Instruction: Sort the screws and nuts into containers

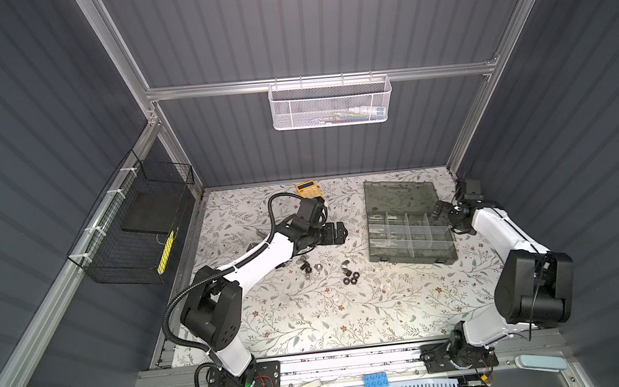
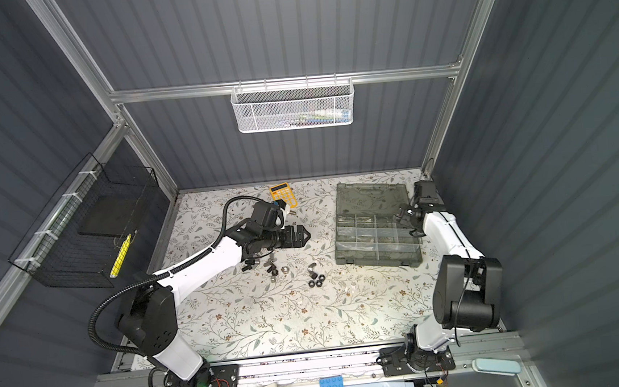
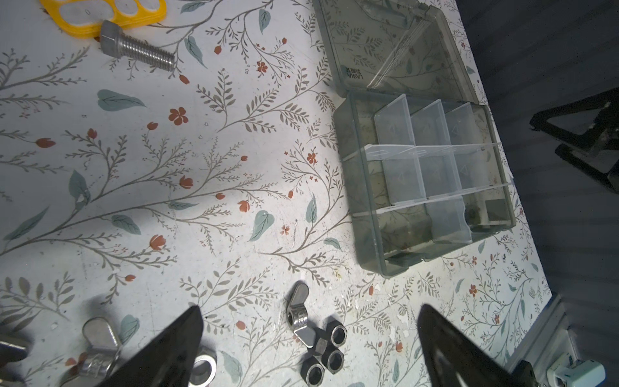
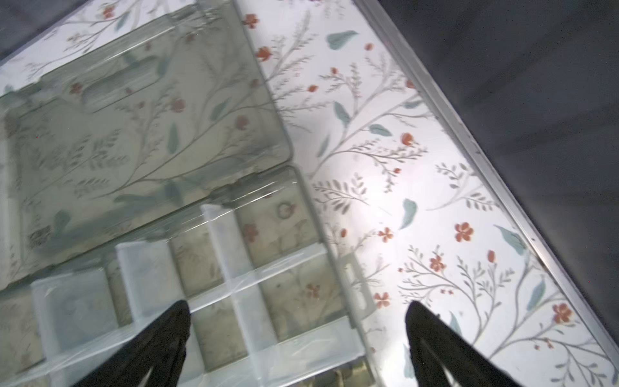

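From my seat the cell looked lit from overhead: the floral tabletop (image 1: 310,315) came through bright in both top views, while the grey walls (image 1: 29,110) sat dim. The arms threw only soft, short shadows on it. Straight frame lines leaned and bowed toward the edges of those wide views. The left wrist feed was crisp, the silver screw (image 3: 137,50) showing its threads, though the print washed out pale in places. The right wrist feed was smeared with blur across the organizer box (image 4: 134,134), and glare whitened the tabletop beside it
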Controlling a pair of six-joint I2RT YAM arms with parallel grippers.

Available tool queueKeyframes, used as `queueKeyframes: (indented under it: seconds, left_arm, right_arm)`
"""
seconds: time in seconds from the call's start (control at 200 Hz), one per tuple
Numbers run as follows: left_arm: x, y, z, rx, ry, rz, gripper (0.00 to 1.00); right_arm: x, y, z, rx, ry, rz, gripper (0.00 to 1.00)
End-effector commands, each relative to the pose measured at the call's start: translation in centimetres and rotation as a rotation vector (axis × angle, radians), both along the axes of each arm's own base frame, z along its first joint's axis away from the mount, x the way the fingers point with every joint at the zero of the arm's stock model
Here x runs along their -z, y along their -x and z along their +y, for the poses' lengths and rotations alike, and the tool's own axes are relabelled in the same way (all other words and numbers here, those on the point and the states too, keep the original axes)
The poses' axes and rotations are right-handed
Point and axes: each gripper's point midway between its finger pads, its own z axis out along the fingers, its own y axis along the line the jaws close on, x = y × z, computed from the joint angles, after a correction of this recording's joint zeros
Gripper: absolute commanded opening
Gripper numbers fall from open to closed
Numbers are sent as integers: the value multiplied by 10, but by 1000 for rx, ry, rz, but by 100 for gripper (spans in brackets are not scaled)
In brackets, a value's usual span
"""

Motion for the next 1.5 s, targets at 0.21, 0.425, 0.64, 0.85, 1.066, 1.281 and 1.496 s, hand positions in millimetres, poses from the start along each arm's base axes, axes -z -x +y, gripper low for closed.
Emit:
queueKeyframes:
  seconds: [0.21, 0.425, 0.64, 0.85, 1.066, 1.281, 1.496]
  left_arm:
    - [-9, 5, 4, 3, 13, -8, 100]
    - [-9, 4, 11, -15, -9, -11, 100]
    - [-10, 2, 11, -18, -3, -7, 100]
    - [-11, 2, 16, -26, -14, -10, 100]
    - [-13, 0, 23, -40, -15, -15, 100]
    - [-13, -3, 30, -51, -21, -21, 100]
    - [-20, -5, 33, -52, -24, -37, 100]
  right_arm:
    - [64, -2, 15, -42, -186, 100, 99]
    - [76, -11, 37, -104, -191, 126, 99]
    - [78, -25, 63, -192, -112, 166, 99]
    - [70, -39, 74, -238, -79, 157, 99]
    - [69, -53, 86, -315, -33, 173, 99]
    - [69, -55, 97, -364, -19, 186, 99]
    - [52, -50, 92, -335, 24, 194, 99]
